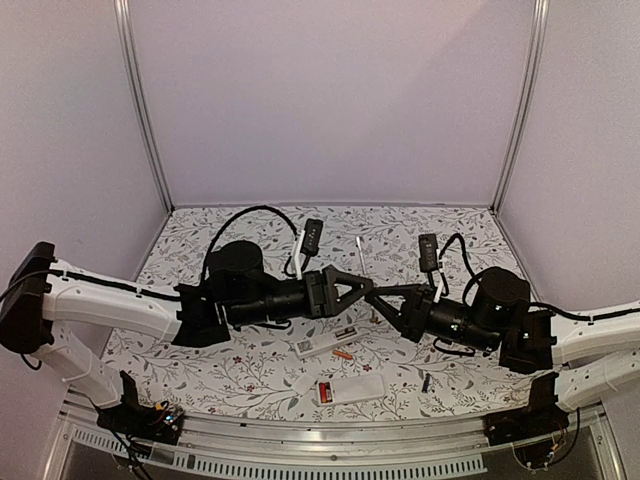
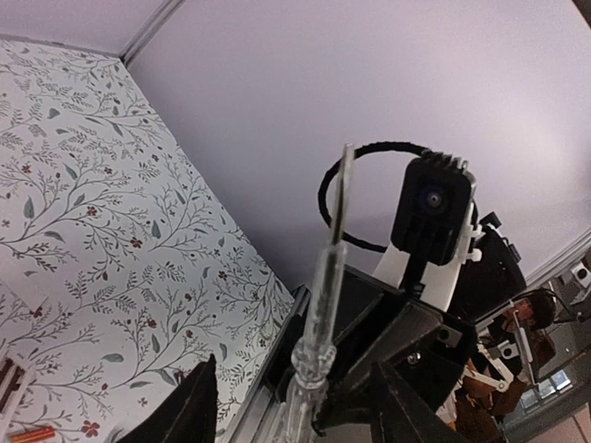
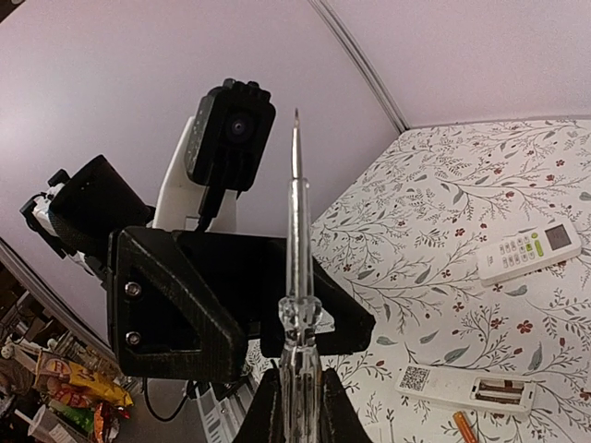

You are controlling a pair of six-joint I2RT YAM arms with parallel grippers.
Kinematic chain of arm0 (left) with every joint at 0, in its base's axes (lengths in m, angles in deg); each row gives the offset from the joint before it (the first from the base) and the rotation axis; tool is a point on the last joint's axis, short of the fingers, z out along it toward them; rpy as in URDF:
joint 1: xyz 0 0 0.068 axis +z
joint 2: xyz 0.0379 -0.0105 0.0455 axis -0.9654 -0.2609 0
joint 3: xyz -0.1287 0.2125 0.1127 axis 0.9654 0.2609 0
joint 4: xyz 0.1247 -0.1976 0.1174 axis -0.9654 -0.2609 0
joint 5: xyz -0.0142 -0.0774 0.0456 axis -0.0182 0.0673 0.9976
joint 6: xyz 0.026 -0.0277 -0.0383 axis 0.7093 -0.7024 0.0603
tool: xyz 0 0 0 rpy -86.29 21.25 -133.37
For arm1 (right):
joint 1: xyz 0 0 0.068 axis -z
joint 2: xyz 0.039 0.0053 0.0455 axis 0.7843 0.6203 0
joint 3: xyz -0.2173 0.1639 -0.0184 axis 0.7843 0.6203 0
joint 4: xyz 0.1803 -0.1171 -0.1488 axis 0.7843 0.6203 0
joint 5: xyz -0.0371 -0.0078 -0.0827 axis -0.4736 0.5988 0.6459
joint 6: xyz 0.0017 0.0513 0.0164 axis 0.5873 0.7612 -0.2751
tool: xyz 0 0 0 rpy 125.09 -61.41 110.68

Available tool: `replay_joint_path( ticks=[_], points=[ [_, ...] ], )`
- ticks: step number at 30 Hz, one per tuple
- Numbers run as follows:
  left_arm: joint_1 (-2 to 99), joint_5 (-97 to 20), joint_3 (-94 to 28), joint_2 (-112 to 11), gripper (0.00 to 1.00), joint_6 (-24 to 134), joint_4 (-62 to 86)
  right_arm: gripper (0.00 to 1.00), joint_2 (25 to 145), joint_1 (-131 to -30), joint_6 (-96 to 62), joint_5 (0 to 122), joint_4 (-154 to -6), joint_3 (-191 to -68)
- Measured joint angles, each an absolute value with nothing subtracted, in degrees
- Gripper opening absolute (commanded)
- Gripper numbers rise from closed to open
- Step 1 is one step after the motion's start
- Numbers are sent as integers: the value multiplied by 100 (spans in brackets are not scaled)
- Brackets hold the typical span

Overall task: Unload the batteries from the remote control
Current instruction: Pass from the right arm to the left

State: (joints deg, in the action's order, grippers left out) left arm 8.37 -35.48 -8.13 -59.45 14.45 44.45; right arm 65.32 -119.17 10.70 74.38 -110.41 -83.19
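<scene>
Lilac walls: I saw plain panels closing in the table (image 1: pixel 200 240) on the left, back and right, with metal posts in both back corners. The near rail carried both arm bases.
Open room: I had bare floral cloth along the back and down both sides. The two arms reached inward and met in mid-air over the middle.
Right gripper (image 3: pixel 297 388): I saw it clamped on the clear handle of a screwdriver (image 3: pixel 295 240), with the shaft pointing away from the wrist.
Left gripper (image 2: pixel 294 369): I saw its jaws parted, one finger on each side of that same handle, with a gap showing on both sides.
Batteries: I found an orange battery (image 1: pixel 343 354) loose on the cloth just beside the face-down white remote (image 1: pixel 325 343). Its open bay showed something brownish that I could not make out. A dark battery (image 1: pixel 425 381) lay apart, nearer the right base.
Other things: I noted a second white remote (image 1: pixel 352 388) near the front, a black camera on the left wrist and another black camera on the right wrist.
In the way: I saw each gripper block the other's forward path.
</scene>
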Motion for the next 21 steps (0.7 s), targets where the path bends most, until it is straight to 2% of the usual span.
replay_joint_path(
  ticks=[12,21],
  points=[
    [824,-3651,-883,-6080,28,1445,4679,0,6591,-11919,1061,7420,-11181,-8319],
    [822,-3653,-904,-6104,21,1421,4742,0,6613,-11923,1061,7403,-11227,-8317]
  ],
)
